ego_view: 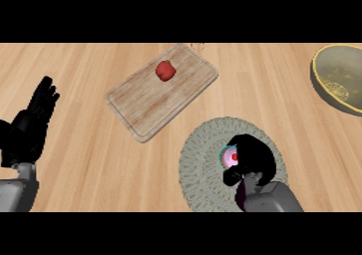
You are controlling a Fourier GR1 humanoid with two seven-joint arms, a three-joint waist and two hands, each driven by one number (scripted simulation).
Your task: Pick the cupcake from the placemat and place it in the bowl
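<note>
One cupcake [231, 157] (on placemat [202, 149]), within right hand [256, 154]

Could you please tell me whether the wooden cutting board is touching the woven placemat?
Apart. The head view shows a strip of bare counter between the cutting board and the placemat.

The left hand [25, 130], at the lower left of the frame, is plain black all over, with slim fingers rising from a thicker, blocky palm. Below it a short pale grey wrist piece meets the left forearm [10, 195], a smooth grey shell with squared edges. The right hand [256, 154], lower centre-right, is the same black with a rounded back. The right forearm [276, 200] is grey and rounded, dark at the wrist.
</note>
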